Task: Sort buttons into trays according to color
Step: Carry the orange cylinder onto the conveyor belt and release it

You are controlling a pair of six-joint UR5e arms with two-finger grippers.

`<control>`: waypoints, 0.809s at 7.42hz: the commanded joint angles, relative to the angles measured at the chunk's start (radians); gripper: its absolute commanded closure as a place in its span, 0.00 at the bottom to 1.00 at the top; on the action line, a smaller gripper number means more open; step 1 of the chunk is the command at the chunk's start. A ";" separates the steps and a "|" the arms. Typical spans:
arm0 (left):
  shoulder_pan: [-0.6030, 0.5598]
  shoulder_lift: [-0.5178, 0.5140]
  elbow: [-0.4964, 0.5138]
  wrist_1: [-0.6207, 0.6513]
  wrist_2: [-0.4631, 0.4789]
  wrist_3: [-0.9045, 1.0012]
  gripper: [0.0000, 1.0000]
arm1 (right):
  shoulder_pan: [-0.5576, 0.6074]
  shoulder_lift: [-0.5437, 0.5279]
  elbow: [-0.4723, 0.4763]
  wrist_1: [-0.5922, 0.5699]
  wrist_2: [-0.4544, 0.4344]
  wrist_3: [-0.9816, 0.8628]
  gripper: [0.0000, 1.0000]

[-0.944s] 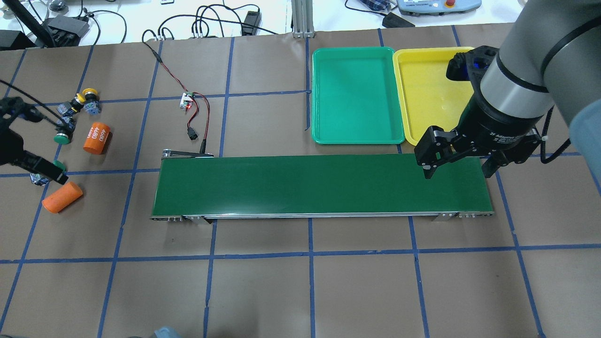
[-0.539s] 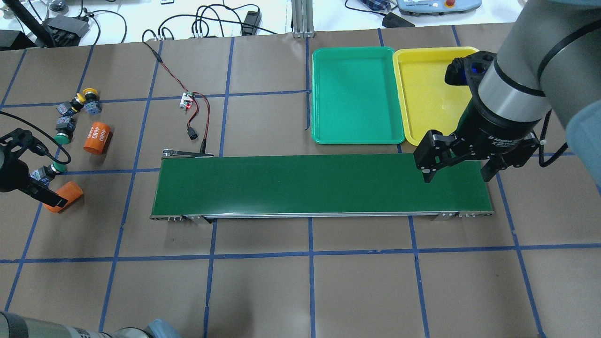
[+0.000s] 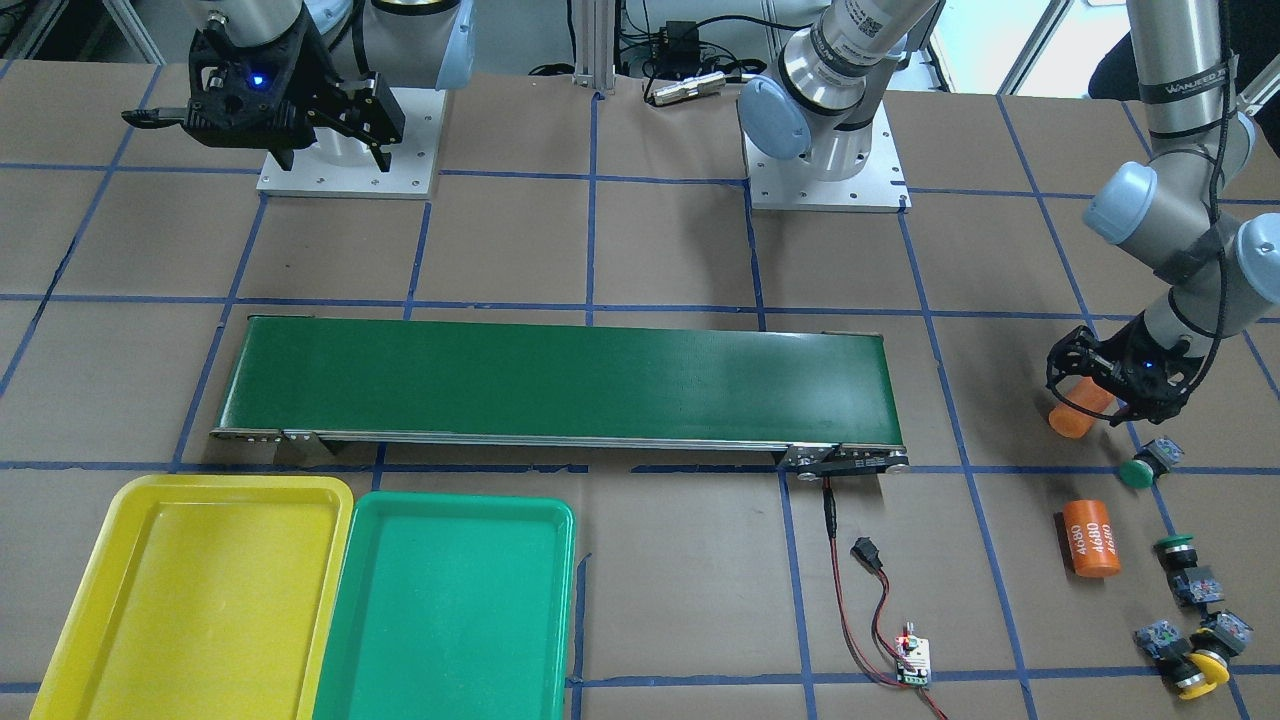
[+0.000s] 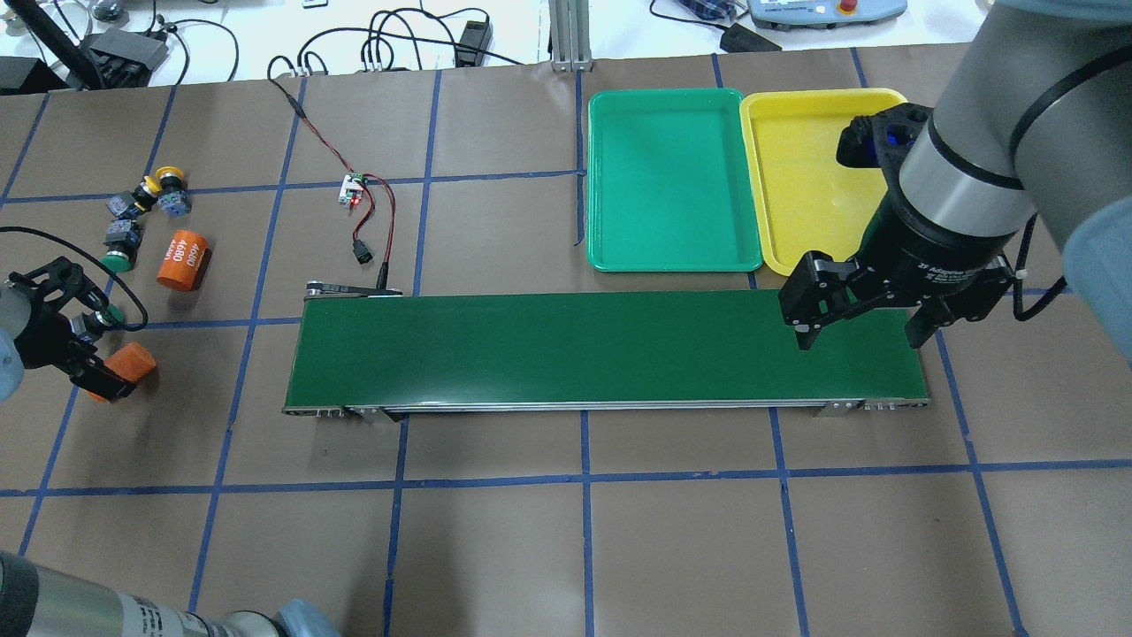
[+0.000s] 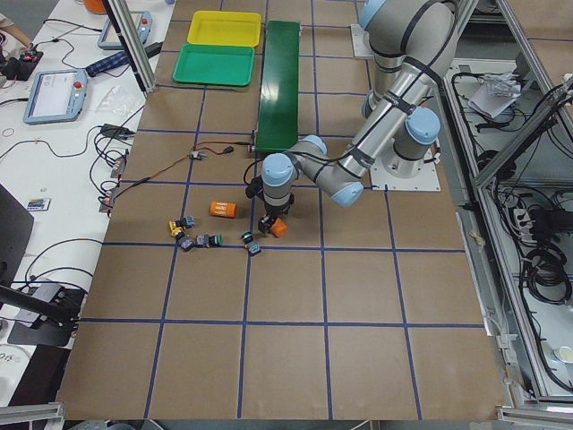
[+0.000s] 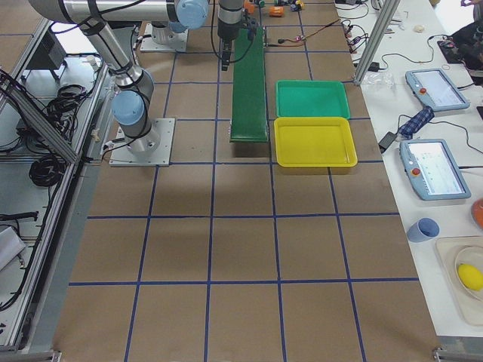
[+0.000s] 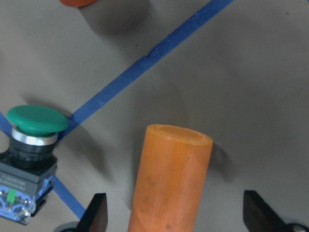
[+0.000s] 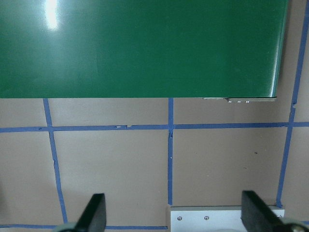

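A broad worktop [image 4: 566, 548] covered in brown paper and marked into squares with blue tape fills the scene; past its far edge is a white bench strewn with black cables, and the side views show handheld control screens [image 6: 430, 87] on it. A long dark-green conveyor belt [image 4: 601, 349] lies along the middle of the worktop. The right tool [image 4: 859, 339] hangs over the belt's end on the robot's right, its fingers spread wide and holding nothing. Just beyond this tool, away from the robot, a green tray [image 4: 672, 181] and a yellow tray [image 4: 796, 177] sit side by side, edges touching, the yellow one nearer the tool. At the opposite end of the worktop the left tool [image 7: 175, 215] is low over the paper, fingers spread, with a plain orange cylinder [image 7: 171, 183] lying between them; no contact shows. Just beside that tool stands a green-capped button [image 7: 31, 145] on a tape line. Farther out from it lie an orange cylinder printed "4680" [image 4: 182, 259], a second green-capped button [image 4: 119, 248], and two yellow-capped buttons [image 4: 168, 177] [image 4: 141, 193] close together. All four buttons are well apart from the trays. A small circuit board [image 4: 352, 188] with red and black wires lies beyond the belt's left end.
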 commanded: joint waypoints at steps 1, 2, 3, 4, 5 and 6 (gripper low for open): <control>-0.001 -0.016 0.003 0.010 0.005 0.035 0.82 | 0.000 0.000 0.000 -0.007 0.000 -0.001 0.00; -0.012 0.014 0.003 0.007 0.006 0.148 1.00 | -0.002 0.000 -0.004 -0.010 0.000 -0.002 0.00; -0.017 0.054 -0.002 -0.010 0.000 0.225 1.00 | -0.002 0.000 -0.012 -0.041 0.002 -0.007 0.00; -0.036 0.109 -0.017 -0.019 -0.016 0.350 1.00 | 0.000 0.001 -0.011 -0.111 0.000 -0.010 0.00; -0.097 0.175 -0.025 -0.049 -0.030 0.398 1.00 | 0.000 0.001 -0.011 -0.122 0.002 -0.007 0.00; -0.175 0.245 -0.037 -0.100 -0.035 0.400 1.00 | 0.000 0.001 -0.015 -0.122 0.006 0.002 0.00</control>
